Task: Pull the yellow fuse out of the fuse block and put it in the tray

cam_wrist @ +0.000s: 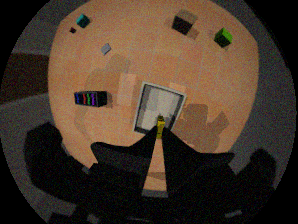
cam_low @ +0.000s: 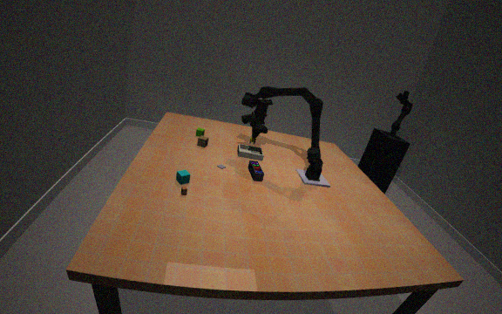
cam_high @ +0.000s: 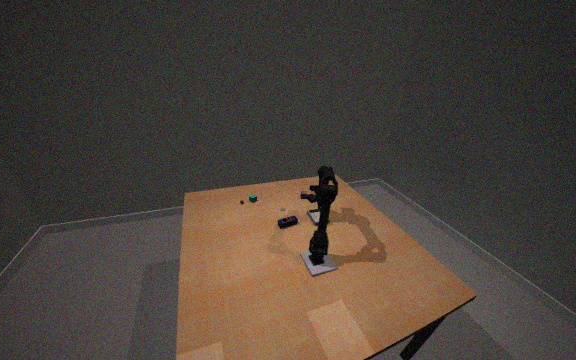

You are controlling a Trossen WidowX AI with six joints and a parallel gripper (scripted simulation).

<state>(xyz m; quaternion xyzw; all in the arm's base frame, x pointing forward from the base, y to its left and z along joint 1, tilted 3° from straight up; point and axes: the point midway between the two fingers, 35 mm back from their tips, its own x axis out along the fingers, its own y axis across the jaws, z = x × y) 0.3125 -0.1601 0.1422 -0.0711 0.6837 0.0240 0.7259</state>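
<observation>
My fingers (cam_low: 254, 139) are closed on the yellow fuse (cam_low: 253, 140) (cam_wrist: 160, 126), carrying it above the tray (cam_low: 250, 155) (cam_wrist: 138, 109). The fuse block (cam_high: 287, 222) (cam_low: 254, 173) (cam_wrist: 91, 99) sits well apart from them. Placing is underway; next, I should lower the fuse inside the rim, then let go.

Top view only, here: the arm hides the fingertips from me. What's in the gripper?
Observer: The yellow fuse, clamped between the fingertips of the gripper.

Operator: Is it down in the tray?

Observer: No. The exterior view shows it above the tray.

Operator: Anything behind the arm?

Observer: Yes, a green cube beside a brown one, past the tray.
</observation>
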